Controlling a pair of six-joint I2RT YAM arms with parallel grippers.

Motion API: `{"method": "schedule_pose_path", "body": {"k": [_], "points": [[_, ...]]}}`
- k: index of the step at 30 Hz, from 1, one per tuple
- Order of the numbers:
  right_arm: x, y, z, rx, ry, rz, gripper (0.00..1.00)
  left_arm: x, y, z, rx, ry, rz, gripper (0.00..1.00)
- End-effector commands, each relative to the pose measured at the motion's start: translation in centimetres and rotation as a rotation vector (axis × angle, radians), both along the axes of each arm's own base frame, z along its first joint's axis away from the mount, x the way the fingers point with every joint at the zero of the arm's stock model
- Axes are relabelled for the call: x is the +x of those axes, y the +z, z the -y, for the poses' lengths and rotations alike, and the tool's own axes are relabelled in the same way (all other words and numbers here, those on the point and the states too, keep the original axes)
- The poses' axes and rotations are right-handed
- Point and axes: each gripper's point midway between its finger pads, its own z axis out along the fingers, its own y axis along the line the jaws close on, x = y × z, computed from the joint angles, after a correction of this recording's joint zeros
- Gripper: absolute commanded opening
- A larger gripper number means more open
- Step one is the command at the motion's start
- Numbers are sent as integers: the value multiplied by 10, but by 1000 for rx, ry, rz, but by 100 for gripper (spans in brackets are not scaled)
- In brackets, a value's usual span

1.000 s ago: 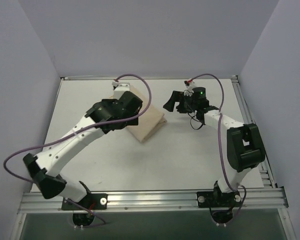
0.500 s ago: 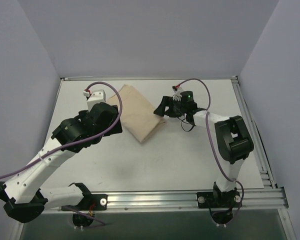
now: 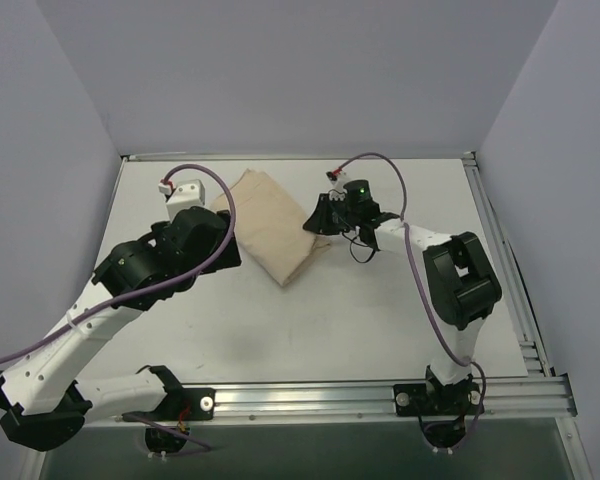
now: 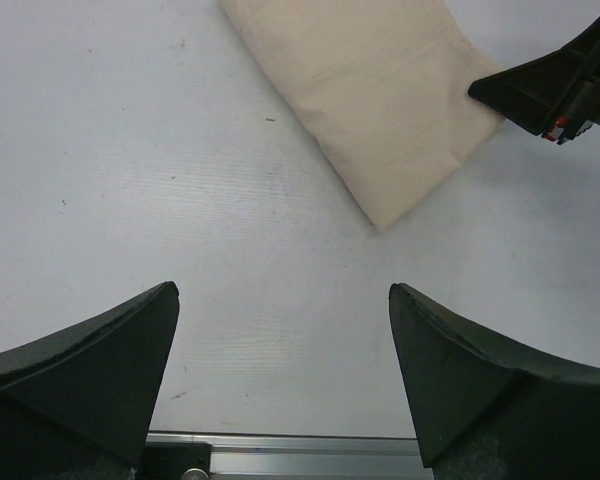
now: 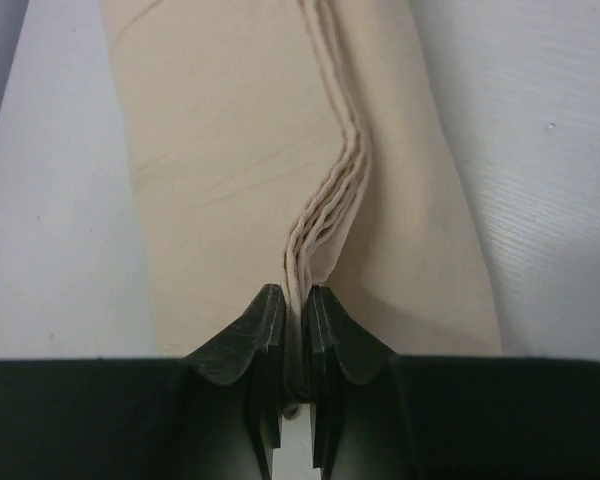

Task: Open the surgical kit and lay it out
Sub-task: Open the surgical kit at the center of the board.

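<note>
The surgical kit (image 3: 268, 225) is a folded beige bundle lying aslant at the back middle of the white table. My right gripper (image 3: 315, 222) is at the bundle's right end, shut on a pinch of layered cloth edges (image 5: 325, 215). The cloth runs between its fingertips in the right wrist view, where the gripper (image 5: 295, 295) fills the bottom. My left gripper (image 3: 220, 248) hovers just left of the bundle, open and holding nothing. In the left wrist view, bare table lies between its fingers (image 4: 283, 290). The kit (image 4: 380, 100) sits ahead of them, with the right gripper (image 4: 550, 85) at its corner.
An aluminium rail (image 3: 300, 395) runs along the near edge and also shows as a rail (image 4: 280, 445) in the left wrist view. Pale walls close in the left, right and back. Purple cables (image 3: 220, 205) loop above both arms.
My left arm has drawn back leftward off the bundle, leaving it uncovered. My right gripper has moved left to the bundle's right end and shut on its folded edges.
</note>
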Motion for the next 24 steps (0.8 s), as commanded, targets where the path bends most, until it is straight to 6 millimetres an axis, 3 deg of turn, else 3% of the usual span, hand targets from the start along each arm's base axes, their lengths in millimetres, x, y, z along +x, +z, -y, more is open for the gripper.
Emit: {"method": "schedule_pose_path", "body": {"k": [1, 4, 5, 7, 8, 9, 11, 12, 15, 16, 17, 18, 19, 20, 21, 22, 24], "points": [[-15, 60, -52, -33, 153, 181, 5, -6, 19, -7, -75, 16, 52, 95], [-37, 78, -84, -63, 269, 250, 2, -12, 25, -15, -115, 42, 82, 96], [-60, 82, -108, -59, 345, 265, 2, -14, 31, -22, -135, 66, 107, 97], [-86, 77, -131, -94, 440, 279, 2, -18, 36, -32, -151, 101, 129, 97], [-95, 86, -145, -97, 472, 303, 2, -20, 41, -37, -168, 118, 146, 97], [-121, 78, -162, -128, 528, 289, 2, -22, 44, -43, -168, 131, 160, 97], [-145, 68, -182, -140, 589, 275, 3, -25, 52, -49, -191, 147, 186, 97], [-169, 61, -195, -143, 638, 264, 3, -26, 53, -52, -191, 154, 191, 97], [-214, 30, -210, -188, 705, 229, 7, -30, 56, -60, -191, 166, 200, 97], [-222, 22, -210, -203, 709, 220, 12, -31, 56, -61, -191, 167, 202, 97], [-228, 14, -208, -218, 699, 203, 29, -32, 55, -62, -188, 169, 200, 97], [-232, 0, -202, -235, 689, 191, 37, -32, 53, -62, -185, 169, 195, 97], [-231, -1, -199, -246, 654, 198, 48, -33, 52, -63, -183, 169, 193, 96], [-229, -1, -198, -233, 624, 191, 67, -32, 49, -62, -181, 170, 189, 96], [-229, -6, -191, -240, 614, 185, 78, -32, 48, -61, -182, 171, 189, 96], [-223, 5, -188, -235, 574, 212, 89, -31, 47, -59, -181, 163, 186, 96], [-216, 15, -182, -231, 522, 231, 96, -28, 45, -54, -183, 154, 184, 96]]}}
